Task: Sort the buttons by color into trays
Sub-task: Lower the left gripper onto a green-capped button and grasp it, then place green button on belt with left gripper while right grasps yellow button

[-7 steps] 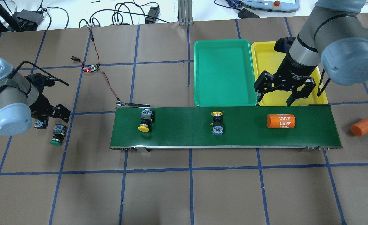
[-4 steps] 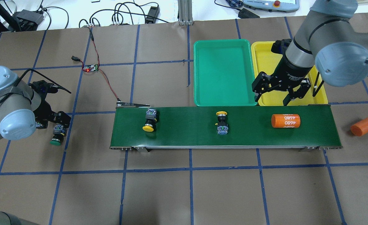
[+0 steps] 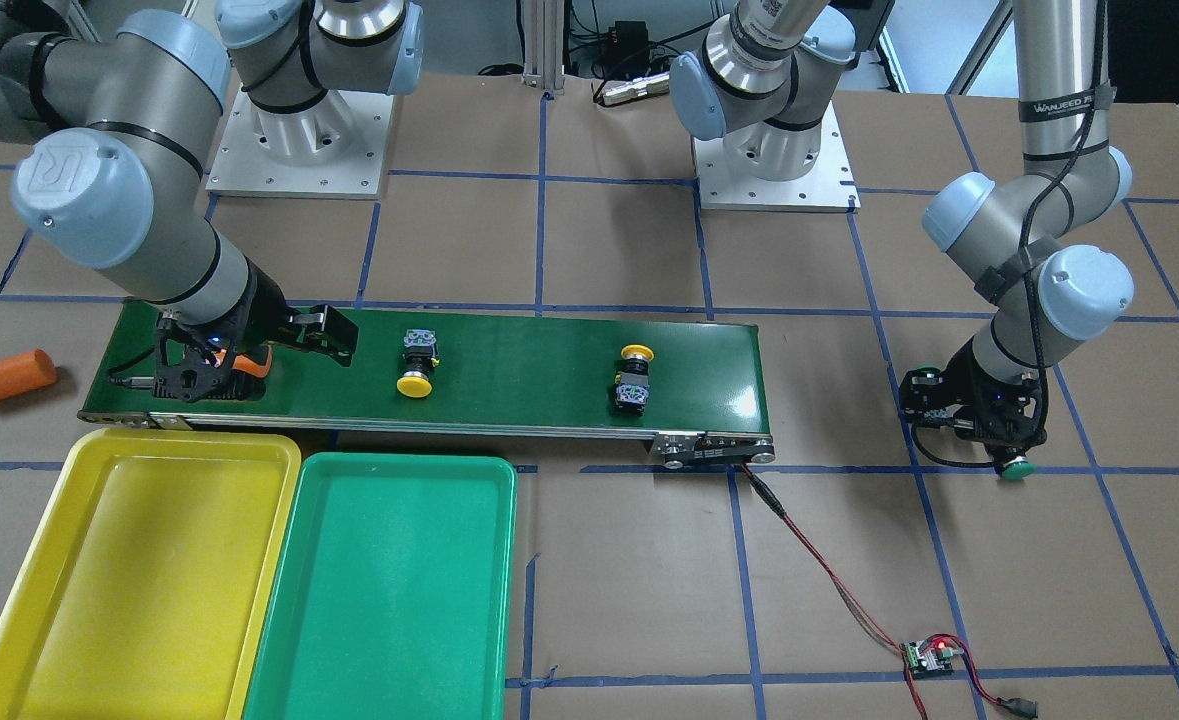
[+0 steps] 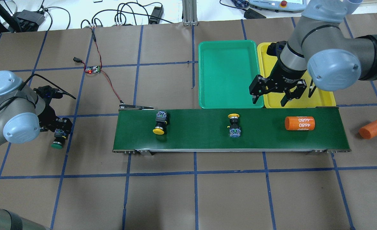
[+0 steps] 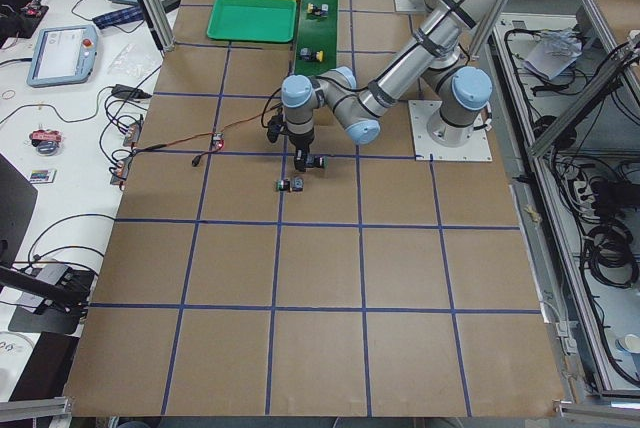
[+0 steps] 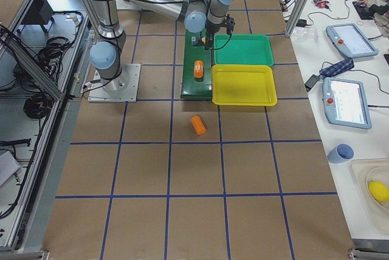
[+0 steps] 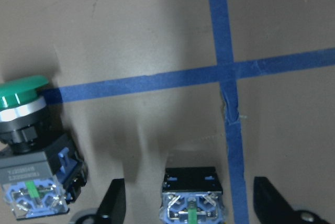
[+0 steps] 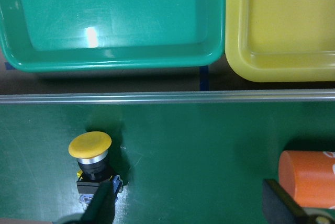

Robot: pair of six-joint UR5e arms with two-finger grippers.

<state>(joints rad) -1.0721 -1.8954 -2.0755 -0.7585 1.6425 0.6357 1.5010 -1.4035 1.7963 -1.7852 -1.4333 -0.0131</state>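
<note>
Brown paper counter (image 3: 599, 250), gridded with blue tape.

Front view: matte dark green belt (image 3: 519, 400), long and flat. Two buttons lie on their sides on it. The first yellow-capped button (image 3: 416, 366) has its domed cap toward the trays. The other yellow-capped button (image 3: 634, 378) has its cap toward the robot. Glossy yellow tray (image 3: 149, 560) and green tray (image 3: 389, 600), shallow and round-cornered, sit side by side just beside the belt. Over the belt's tray end, the right hand (image 3: 249, 360), fingers spread, holding nothing. Smooth orange cylinder (image 3: 9, 375) lies loose on the counter past that end. Well apart from the belt, the left hand (image 3: 979, 425) is low over the paper, with the green-capped button (image 3: 1017, 467) just beside it.

Overhead: marked cylinder (image 4: 299, 123), orange, printed 4680, on the belt near the right hand.

Left side view: green-capped button lies on the paper by the near arm's hand.

Left wrist: hand open. Dark fingertips (image 7: 112, 203) straddle a fourth button (image 7: 191, 195) without touching it. Its grey-blue block end shows; its cap is out of sight. Beside it is the green-capped one: flat dome, black body.

Right wrist: fingers apart, first yellow-capped button by one, marked cylinder by the other.
</note>
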